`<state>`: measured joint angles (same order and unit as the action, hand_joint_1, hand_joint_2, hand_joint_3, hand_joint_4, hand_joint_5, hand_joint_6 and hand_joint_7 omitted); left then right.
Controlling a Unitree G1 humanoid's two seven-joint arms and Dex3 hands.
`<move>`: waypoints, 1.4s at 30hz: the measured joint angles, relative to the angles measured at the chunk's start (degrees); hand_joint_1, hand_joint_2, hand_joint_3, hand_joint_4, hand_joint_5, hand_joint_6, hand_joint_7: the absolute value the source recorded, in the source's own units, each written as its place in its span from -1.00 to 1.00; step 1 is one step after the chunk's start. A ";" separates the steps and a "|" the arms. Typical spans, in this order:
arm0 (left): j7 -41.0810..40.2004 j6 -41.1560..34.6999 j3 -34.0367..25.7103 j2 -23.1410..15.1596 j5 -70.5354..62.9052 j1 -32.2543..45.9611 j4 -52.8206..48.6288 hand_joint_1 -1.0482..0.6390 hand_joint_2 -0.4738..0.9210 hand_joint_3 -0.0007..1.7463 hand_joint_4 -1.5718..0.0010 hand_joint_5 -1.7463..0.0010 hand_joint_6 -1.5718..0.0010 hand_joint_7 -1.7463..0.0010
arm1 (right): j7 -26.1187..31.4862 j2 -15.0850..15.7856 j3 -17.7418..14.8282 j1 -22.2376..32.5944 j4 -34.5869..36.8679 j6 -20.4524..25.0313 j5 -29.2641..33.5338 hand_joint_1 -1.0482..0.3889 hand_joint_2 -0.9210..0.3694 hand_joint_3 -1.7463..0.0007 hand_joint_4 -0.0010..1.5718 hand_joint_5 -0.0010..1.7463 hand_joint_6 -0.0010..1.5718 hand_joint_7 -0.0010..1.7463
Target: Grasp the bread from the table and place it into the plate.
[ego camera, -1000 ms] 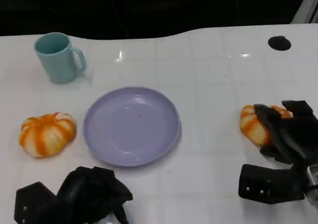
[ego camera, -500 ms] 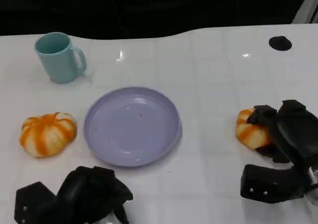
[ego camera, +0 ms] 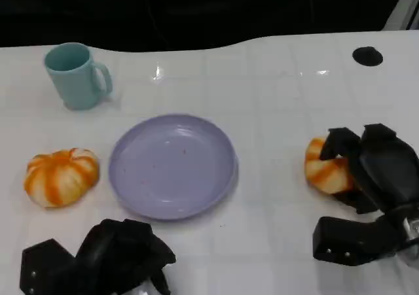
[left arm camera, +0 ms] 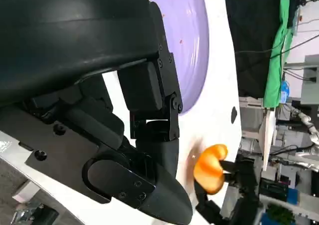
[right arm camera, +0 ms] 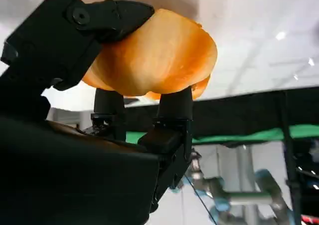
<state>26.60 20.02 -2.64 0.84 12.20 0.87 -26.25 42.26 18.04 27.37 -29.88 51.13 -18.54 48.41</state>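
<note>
An orange-and-white striped bread (ego camera: pixel 325 172) sits at the table's right, gripped by my right hand (ego camera: pixel 370 167), whose black fingers wrap over its far side. In the right wrist view the bread (right arm camera: pixel 154 60) is pinched between fingers (right arm camera: pixel 107 15) from both sides. The lilac plate (ego camera: pixel 216 144) lies at the table's centre, to the left of that bread. A second striped bread (ego camera: pixel 61 176) rests left of the plate. My left hand (ego camera: pixel 108 259) stays low near the front edge, fingers curled in and holding nothing. The left wrist view shows the plate (left arm camera: pixel 197 40) and the held bread (left arm camera: pixel 212 167).
A teal mug (ego camera: pixel 75 76) stands at the back left. A small black disc (ego camera: pixel 367 56) lies at the back right. The white table (ego camera: pixel 275 99) ends in a dark edge behind.
My right hand has closed around the right-hand bread and shifted it slightly left toward the plate. The left hand has not moved.
</note>
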 measured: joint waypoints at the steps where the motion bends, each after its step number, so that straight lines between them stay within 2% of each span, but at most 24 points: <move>1: -0.10 -0.01 0.07 0.02 -0.08 0.00 0.01 -1.00 0.81 -1.00 -0.89 -0.11 -1.00 0.44 | 0.02 0.00 -0.01 0.00 -1.24 -0.49 -0.06 0.25 -0.09 -0.41 0.23 1.00 -0.07 1.00; 6: -0.44 0.00 0.37 0.14 -0.18 0.02 0.04 -1.00 0.81 -1.00 -0.89 -0.11 -1.00 0.44 | -0.37 -0.04 -0.05 0.04 -6.22 -2.36 -0.82 0.21 -0.05 -0.57 0.27 1.00 -0.03 1.00; 10: -0.46 -0.01 0.52 0.17 -0.17 0.02 0.07 -1.00 0.81 -1.00 -0.89 -0.10 -1.00 0.44 | -2.59 -0.99 -0.07 0.31 -11.91 -4.21 -2.12 0.18 -0.03 -0.60 0.27 1.00 -0.02 1.00; 17: -0.56 -0.14 0.62 0.29 -0.16 0.04 0.27 -1.00 0.81 -1.00 -0.90 -0.10 -1.00 0.44 | -6.73 -5.73 0.55 0.38 -16.99 -4.07 -2.31 0.18 0.02 -0.63 0.26 1.00 0.02 0.90; 21: -0.54 -0.10 0.61 0.28 -0.13 0.05 0.27 -1.00 0.81 -1.00 -0.89 -0.09 -1.00 0.44 | -8.97 -8.37 1.28 0.28 -17.08 -3.85 -2.09 0.18 -0.06 -0.49 0.22 1.00 0.04 0.82; 25: -0.53 -0.08 0.68 0.27 -0.08 0.07 0.27 -1.00 0.81 -1.00 -0.89 -0.09 -1.00 0.44 | -10.36 -11.49 2.77 -1.65 -15.49 -3.33 -1.93 0.21 -0.01 -0.53 0.23 1.00 0.01 0.93; 30: -0.53 0.12 0.89 0.27 -0.10 0.20 0.28 -1.00 0.82 -0.99 -0.90 -0.09 -1.00 0.43 | -10.59 -14.89 3.82 -4.68 -11.87 -3.74 -1.96 0.20 0.00 -0.53 0.26 1.00 -0.02 0.98; 39: -0.54 0.16 1.28 0.26 -0.13 0.25 0.41 -1.00 0.82 -0.99 -0.90 -0.09 -1.00 0.44 | -6.99 -19.67 5.43 -8.15 -0.53 -6.11 -1.99 0.20 -0.03 -0.47 0.22 1.00 -0.06 0.98; 40: -0.53 0.17 1.28 0.26 -0.13 0.26 0.41 -1.00 0.82 -0.99 -0.90 -0.09 -1.00 0.44 | -6.73 -20.00 5.42 -8.63 0.24 -6.24 -2.02 0.21 -0.07 -0.37 0.19 1.00 -0.05 0.84; 42: -0.54 0.20 1.35 0.26 -0.13 0.29 0.42 -1.00 0.82 -0.99 -0.90 -0.09 -1.00 0.45 | -6.59 -20.87 5.45 -9.81 2.00 -6.31 -2.07 0.19 -0.17 -0.19 0.11 0.96 0.10 0.29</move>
<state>26.06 20.22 -1.29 1.11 12.07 1.16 -25.83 35.68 -2.83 32.82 -39.69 53.12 -24.86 46.35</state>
